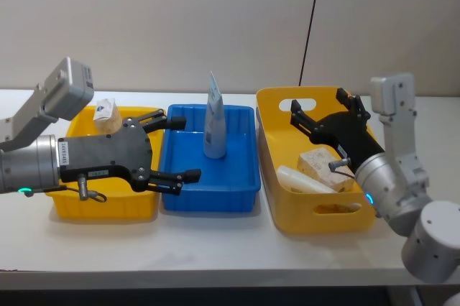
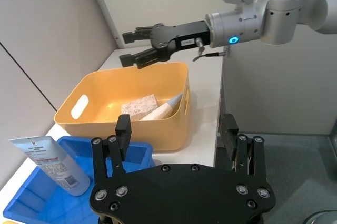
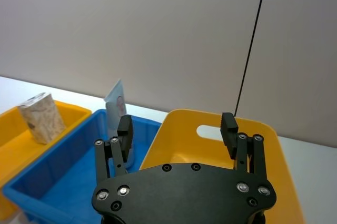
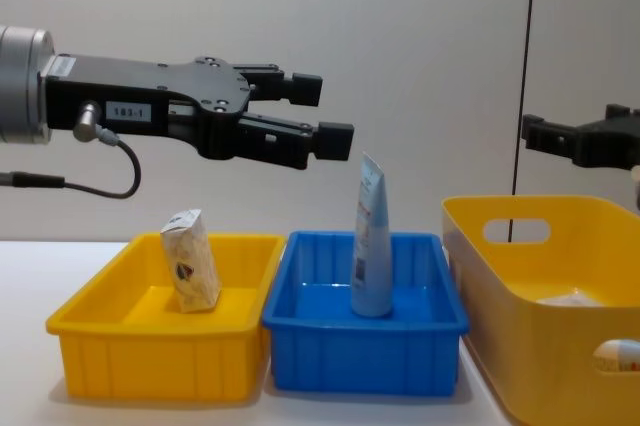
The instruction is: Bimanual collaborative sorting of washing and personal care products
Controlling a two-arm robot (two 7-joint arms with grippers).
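Above the blue bin (image 1: 244, 189), I hold my left gripper (image 1: 176, 149) open near the upright tube (image 1: 214, 121), right gripper (image 1: 323, 117) open over the larger yellow bin (image 1: 316, 218), ready to sort.

Tube (image 1: 215, 121) upright in middle bin (image 1: 241, 184)

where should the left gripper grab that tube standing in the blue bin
Probably the upper half of the light-blue-and-white tube, coming down from above. It stands upright on its cap in the blue bin, the flat crimped end well above the bin walls. The open left gripper hangs close beside it. Closing the fingers across the flat faces should hold better than pinching its thin edges.
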